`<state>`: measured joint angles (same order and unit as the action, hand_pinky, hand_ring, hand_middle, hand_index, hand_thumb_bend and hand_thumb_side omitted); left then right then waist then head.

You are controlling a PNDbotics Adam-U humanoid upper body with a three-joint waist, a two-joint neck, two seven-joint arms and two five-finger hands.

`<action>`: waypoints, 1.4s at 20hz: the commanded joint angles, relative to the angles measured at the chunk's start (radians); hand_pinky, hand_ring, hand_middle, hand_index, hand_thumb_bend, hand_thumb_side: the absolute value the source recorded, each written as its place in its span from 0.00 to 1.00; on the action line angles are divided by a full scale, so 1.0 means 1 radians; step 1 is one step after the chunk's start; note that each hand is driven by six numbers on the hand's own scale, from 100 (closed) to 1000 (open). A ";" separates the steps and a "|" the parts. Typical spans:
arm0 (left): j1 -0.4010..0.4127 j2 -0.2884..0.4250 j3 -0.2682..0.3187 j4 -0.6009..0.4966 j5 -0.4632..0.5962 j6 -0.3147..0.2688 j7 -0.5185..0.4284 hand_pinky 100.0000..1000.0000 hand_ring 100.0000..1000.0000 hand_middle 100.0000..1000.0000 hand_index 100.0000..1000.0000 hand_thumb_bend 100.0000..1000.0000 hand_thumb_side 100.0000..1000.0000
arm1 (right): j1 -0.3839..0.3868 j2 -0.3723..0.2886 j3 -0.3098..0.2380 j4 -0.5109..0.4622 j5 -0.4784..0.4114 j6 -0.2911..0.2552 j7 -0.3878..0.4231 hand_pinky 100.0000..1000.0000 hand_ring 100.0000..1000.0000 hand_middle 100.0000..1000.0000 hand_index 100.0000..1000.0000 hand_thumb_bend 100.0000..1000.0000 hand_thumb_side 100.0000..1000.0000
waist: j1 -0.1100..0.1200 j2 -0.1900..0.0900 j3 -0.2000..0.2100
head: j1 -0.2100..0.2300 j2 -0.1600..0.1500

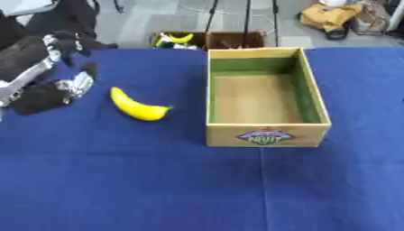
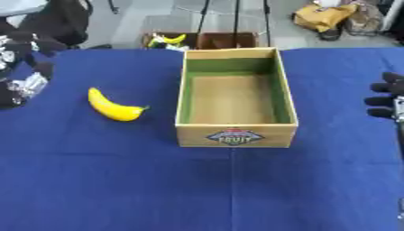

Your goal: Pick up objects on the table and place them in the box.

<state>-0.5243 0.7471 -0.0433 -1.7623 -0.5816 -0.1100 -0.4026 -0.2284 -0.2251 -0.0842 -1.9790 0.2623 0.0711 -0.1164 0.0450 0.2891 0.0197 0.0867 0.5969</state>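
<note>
A yellow banana point(image 1: 137, 107) is seen lying on the blue table point(image 1: 158, 180), in its left half and a bit toward the far edge, stem end pointed at the box. The left hand point(image 1: 55, 92) is held well above the table, off from the banana on the side toward the table's left edge, not touching it. Its fingers point(image 1: 81, 81) look spread and nothing is held in them.

The wooden box point(image 1: 267, 134) is set near the middle of the table toward the far edge, to the right of the banana, with a fruit label on its near wall.

The right hand point(image 2: 388, 100) is only caught at the table's right edge, fingers spread, nothing gripped.
</note>
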 commanded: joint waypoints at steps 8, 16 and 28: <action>-0.138 0.051 -0.057 0.226 -0.053 -0.043 -0.153 0.60 0.78 0.82 0.92 0.38 0.86 | -0.007 -0.025 0.010 -0.021 0.000 -0.002 0.013 0.64 0.66 0.69 0.85 0.00 1.00 | 0.005 -0.020 -0.008 | 0.015 -0.010; -0.219 0.024 -0.091 0.312 -0.191 -0.119 -0.199 0.64 0.81 0.89 0.98 0.45 0.72 | -0.007 -0.026 0.016 -0.021 0.001 -0.001 0.022 0.65 0.66 0.69 0.85 0.00 1.00 | 0.010 -0.014 -0.014 | 0.021 -0.015; -0.323 -0.054 -0.130 0.493 -0.276 -0.180 -0.236 0.61 0.78 0.89 0.97 0.20 0.60 | -0.008 -0.026 0.019 -0.021 0.002 0.000 0.032 0.65 0.67 0.69 0.85 0.00 1.00 | 0.011 -0.006 -0.030 | 0.037 -0.022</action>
<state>-0.8255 0.6775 -0.1768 -1.2797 -0.8521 -0.2831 -0.6391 -0.2284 -0.2337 -0.0665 -1.9790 0.2623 0.0727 -0.0872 0.0565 0.2982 -0.0097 0.1194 0.5867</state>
